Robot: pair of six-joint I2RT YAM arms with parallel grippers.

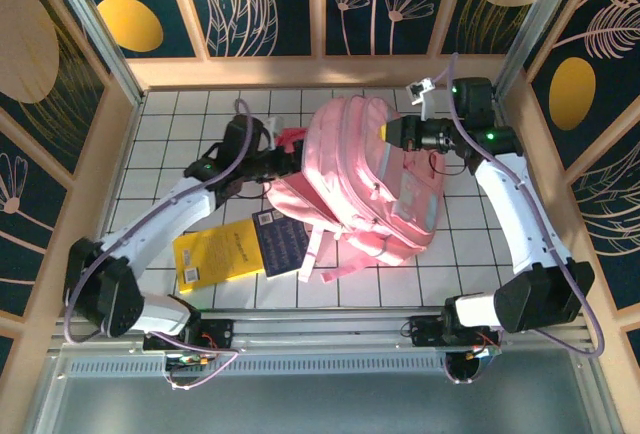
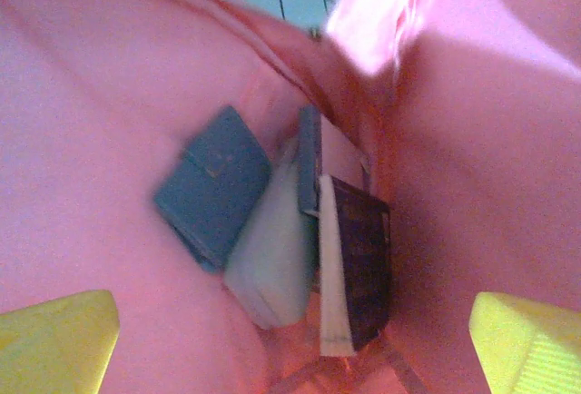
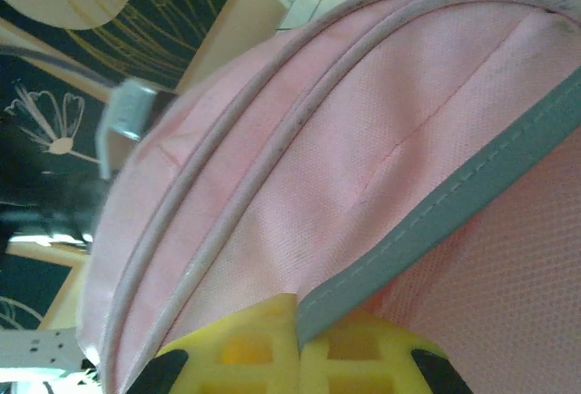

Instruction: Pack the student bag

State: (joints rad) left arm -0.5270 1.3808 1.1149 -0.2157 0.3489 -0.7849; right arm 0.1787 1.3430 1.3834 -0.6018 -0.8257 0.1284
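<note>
**Step in hand: loading.** The student bag lies on its side at the centre of the top view, on the white-tiled tabletop, with its mouth toward the upper left of the frame.

**Right side.** My right fingers are closed on a fold of the pink fabric and its grey trim. In the top view they sit at the bag's upper right edge. I judge this grip to be what holds the mouth open.

**Left side.** My left fingers are at the bag's mouth, spread wide and carrying nothing. In the left wrist view the two yellow tips stand in the lower corners of the frame, with the bag's interior between them.

**Contents seen inside.**
- A blue case, centre left.
- A pale block just beside it.
- A dark-covered book standing on edge, centre right.

**Not yet packed.** A yellow book and a dark booklet lie on the tabletop at the lower left of the bag. The booklet overlaps the yellow book's right edge.

**Next move, as I judge it.**
1. Draw the left fingers out of the mouth without snagging the fabric.
2. Move to the lower left and take one of the two flat items by its free edge.
3. Meanwhile, open the right grip and let go of the fabric.
</note>
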